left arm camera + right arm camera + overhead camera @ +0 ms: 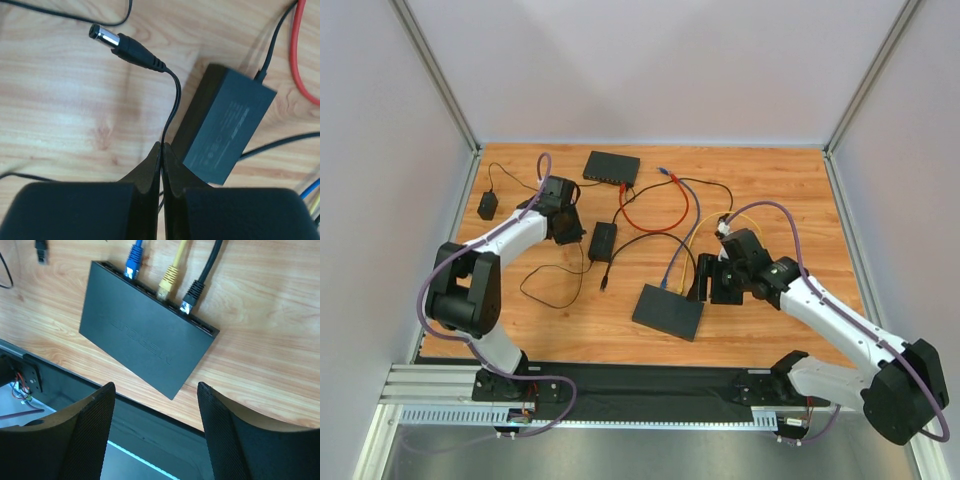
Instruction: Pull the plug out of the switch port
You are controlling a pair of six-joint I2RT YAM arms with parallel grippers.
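Bring your right gripper (155,388), jaws spread and empty, square over a plug (191,294) at the switch (145,340), then pull straight (left gripper (162,148) pinches a cord (175,95)).

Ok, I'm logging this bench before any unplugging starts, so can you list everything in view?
switches: 2, black; near switch by the front edge, far switch at the back
Ethernet plugs: 3, blue, yellow, black; side by side in the near switch's ports
red cable: 1, red; looped mid-table
power brick: 1, black; mid-table, beside the left gripper
barrel plug: 1, black with a metal tip; unplugged, on the end of a thin cord
small adapter: 1, black; far left
table: 1, wood
left gripper: 1, black; shut on the thin cord
right gripper: 1, black; open, above the near switch
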